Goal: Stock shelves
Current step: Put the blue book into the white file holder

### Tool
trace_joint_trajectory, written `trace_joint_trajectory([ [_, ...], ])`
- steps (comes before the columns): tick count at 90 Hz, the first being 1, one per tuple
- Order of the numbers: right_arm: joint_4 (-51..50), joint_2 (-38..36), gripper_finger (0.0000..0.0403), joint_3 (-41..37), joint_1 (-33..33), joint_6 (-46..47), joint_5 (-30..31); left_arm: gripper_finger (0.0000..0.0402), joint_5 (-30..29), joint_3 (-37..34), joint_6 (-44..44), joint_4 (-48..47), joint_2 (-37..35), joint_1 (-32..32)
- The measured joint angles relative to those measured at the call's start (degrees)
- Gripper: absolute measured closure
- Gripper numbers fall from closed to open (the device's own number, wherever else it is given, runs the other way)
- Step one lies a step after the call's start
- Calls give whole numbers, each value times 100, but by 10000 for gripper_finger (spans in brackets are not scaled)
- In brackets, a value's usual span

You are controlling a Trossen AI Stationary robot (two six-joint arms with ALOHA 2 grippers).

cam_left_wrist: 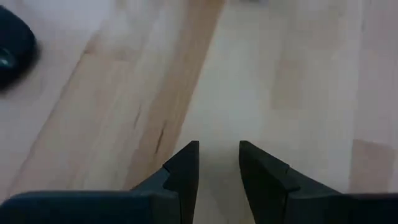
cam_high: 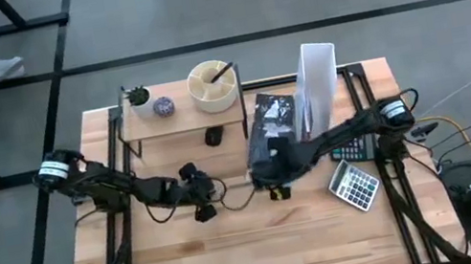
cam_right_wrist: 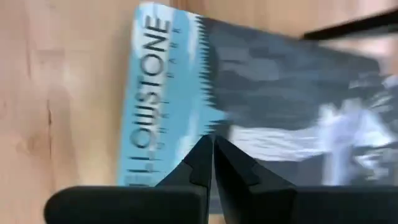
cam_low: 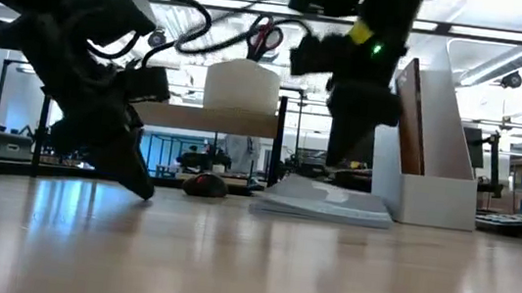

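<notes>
Left hand (cam_left_wrist: 219, 163) fingers slightly apart over bare table (cam_left_wrist: 298, 74), right hand (cam_right_wrist: 213, 155) pinched together above book (cam_right_wrist: 273, 93)

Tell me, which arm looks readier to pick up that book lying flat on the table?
The right. The right gripper hangs directly over the book, fingers shut, beside the riser shelf. The left gripper hovers open over bare tabletop, farther from the book.

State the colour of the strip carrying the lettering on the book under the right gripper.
Light blue, on the book; clearest in the right wrist view.
</notes>
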Motion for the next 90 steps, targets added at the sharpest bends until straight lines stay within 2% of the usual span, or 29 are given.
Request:
trace_joint_trajectory([
  [10,-415,-46,403,-2,485,-2,528,303,-54,-6,499,782,92,-2],
  [17,-779,-5,400,-47,759,-15,607,303,-202,-9,829,1432,288,1],
  [30,-930,134,362,-263,1044,-17,782,303,-514,-7,1227,2519,814,44],
  [39,-903,242,321,-506,1135,107,1223,303,-699,-9,1337,2894,1190,99],
  [50,-895,421,282,-888,1121,84,1317,303,-894,-8,1313,3104,1555,179],
  [69,-761,672,252,-1538,1123,55,2281,303,-933,31,1273,3605,2054,272],
  [79,-315,684,247,-1695,1114,-338,2485,303,-896,31,1251,4021,2276,292],
  [90,391,682,251,-1750,1098,-1346,2523,303,-832,35,1286,4422,2446,304],
])
